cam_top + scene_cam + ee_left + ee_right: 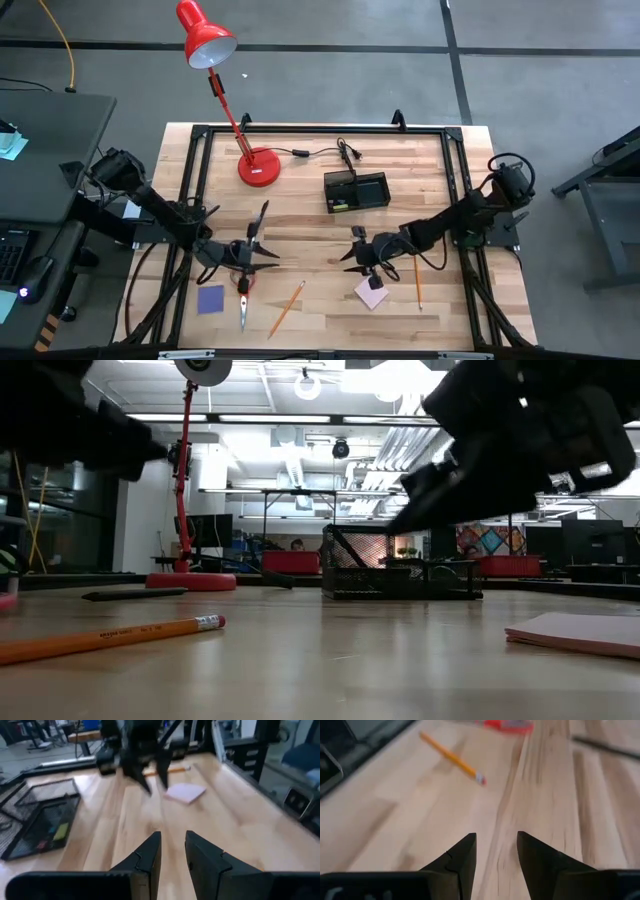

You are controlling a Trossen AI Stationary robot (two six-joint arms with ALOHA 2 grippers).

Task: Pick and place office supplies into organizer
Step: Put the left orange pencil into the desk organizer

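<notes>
My left gripper [262,256] stands open over the near-left table, nothing between its fingers [172,851]. My right gripper [350,252] faces it from the right, also open and empty [496,851]. On the wood lie a blue pad [210,299], red-handled scissors [243,298], an orange pencil [287,308], a pink pad [371,293], a second pencil [417,285] and a black pen [262,218]. The black mesh organizer [356,190] stands at the far middle with a small yellow piece [60,831] inside.
A red desk lamp stands on its round base [258,167] at the far left, its cord [325,152] trailing toward the organizer. A black frame [320,129] runs along the table's edges. Bare wood lies between the two grippers.
</notes>
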